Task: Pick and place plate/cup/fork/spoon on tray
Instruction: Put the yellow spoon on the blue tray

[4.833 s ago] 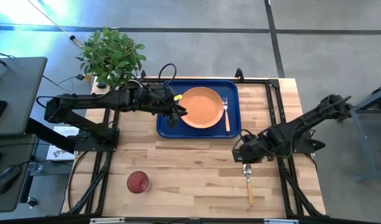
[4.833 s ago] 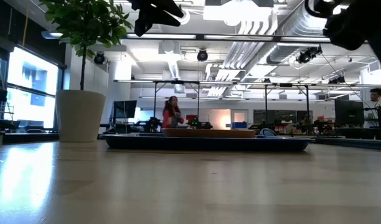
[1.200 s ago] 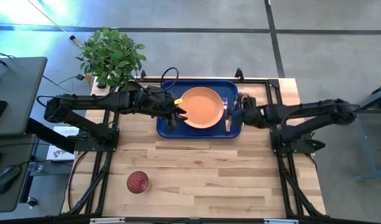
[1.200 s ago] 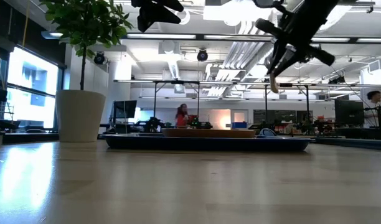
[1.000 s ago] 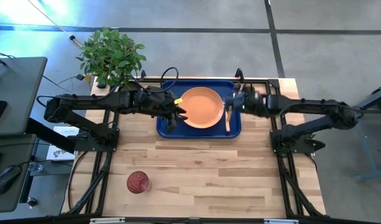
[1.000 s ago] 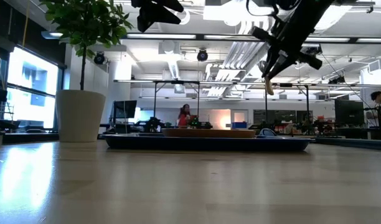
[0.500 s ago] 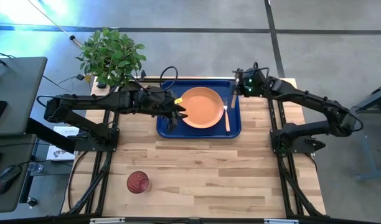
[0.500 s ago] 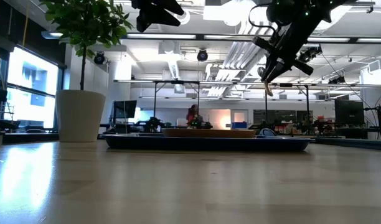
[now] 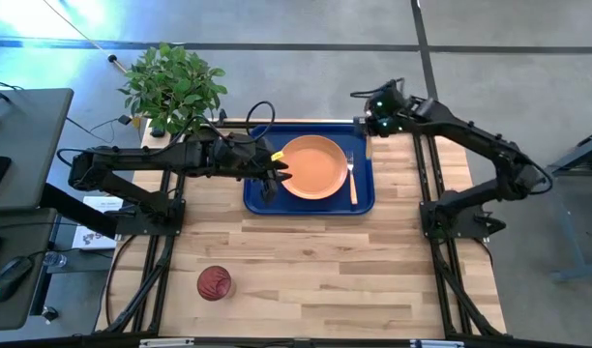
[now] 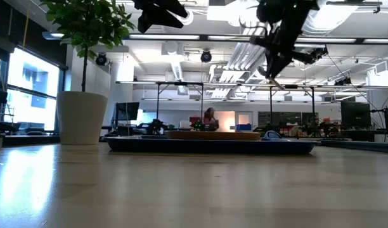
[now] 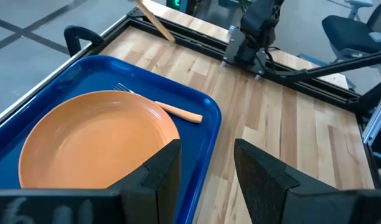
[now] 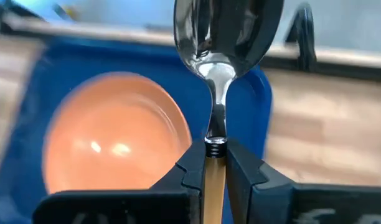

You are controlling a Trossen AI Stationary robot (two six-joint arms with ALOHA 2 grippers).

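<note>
Cup (image 9: pixel 216 283) sits alone on the near left of the table (image 9: pixel 315 261), well apart from everything else. Tray (image 9: pixel 260 198) is at the far middle, with the plate (image 9: pixel 313 166) on it and the fork (image 9: pixel 351 176) on the tray just right of the plate. Left gripper (image 9: pixel 275 174) hovers over the tray's left side, fingers (image 11: pixel 162 171) apart, holding nothing. Right gripper (image 9: pixel 369 129) is up over the tray's far right corner, clamped on the spoon (image 12: pixel 220 37) handle, bowl pointing out front.
</note>
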